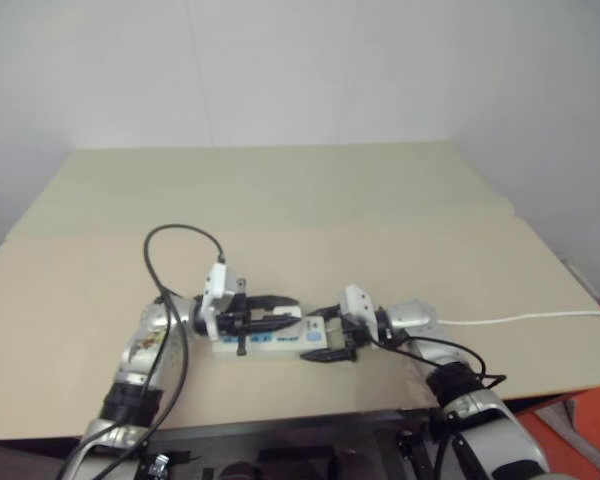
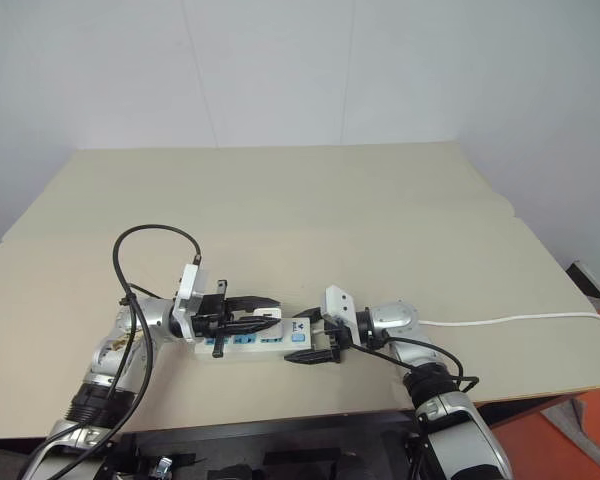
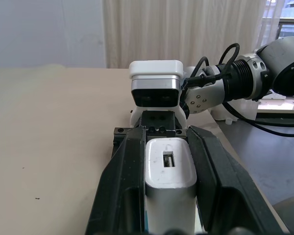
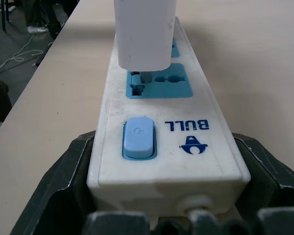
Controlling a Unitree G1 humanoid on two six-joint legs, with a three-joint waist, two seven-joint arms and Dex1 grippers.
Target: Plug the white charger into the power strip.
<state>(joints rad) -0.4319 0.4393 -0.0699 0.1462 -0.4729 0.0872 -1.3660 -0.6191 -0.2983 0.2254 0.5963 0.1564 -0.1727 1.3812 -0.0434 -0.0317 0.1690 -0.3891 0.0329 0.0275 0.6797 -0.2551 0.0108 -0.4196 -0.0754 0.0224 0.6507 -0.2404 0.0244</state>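
One charger point(image 4: 144, 32), one power strip point(image 4: 164, 142)

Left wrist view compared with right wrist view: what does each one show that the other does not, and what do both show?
Left wrist view: the left gripper shut on the charger, with a slot in its face. Right wrist view: the strip from its cable end, held between the right gripper's fingers, with its blue switch and a free socket. Both show the charger and the tan table.

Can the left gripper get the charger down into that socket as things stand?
Probably yes. The left gripper is shut on the charger, which hangs right above a blue socket with nothing between them. The right gripper clamps the cable end of the strip, clear of the sockets.
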